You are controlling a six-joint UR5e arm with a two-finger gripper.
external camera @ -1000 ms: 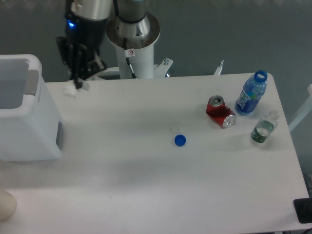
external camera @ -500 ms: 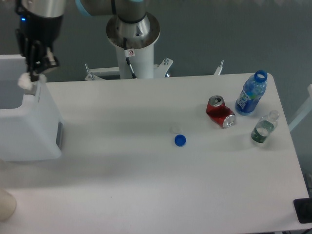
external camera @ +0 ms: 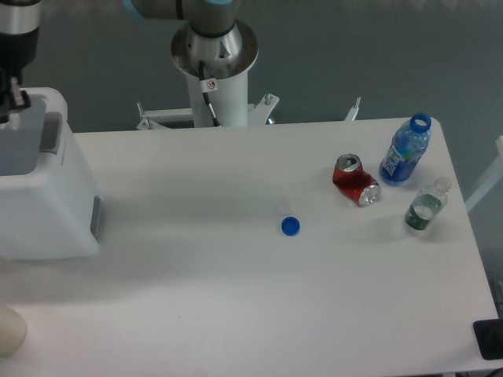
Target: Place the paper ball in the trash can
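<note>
The trash can (external camera: pixel 49 206) is a white boxy bin at the table's left edge, with its grey hollow top open upward. My gripper (external camera: pixel 11 96) hangs over that opening at the frame's far left, partly cut off by the picture's edge. Only one dark finger (external camera: pixel 15 88) shows, so how the jaws stand is unclear. A bit of the white paper ball shows at the gripper's tip, at the picture's left edge.
A blue cap (external camera: pixel 290 226) and a small clear cap (external camera: pixel 281 208) lie mid-table. At the right are a crushed red can (external camera: pixel 355 180), a blue bottle (external camera: pixel 405 151) and a small clear bottle (external camera: pixel 425 206). The arm's white base (external camera: pixel 215 67) stands behind the table.
The gripper has carried the paper ball left from the table's back edge to above the trash can's opening. The ball showed between the fingers before and is still partly in sight now.
</note>
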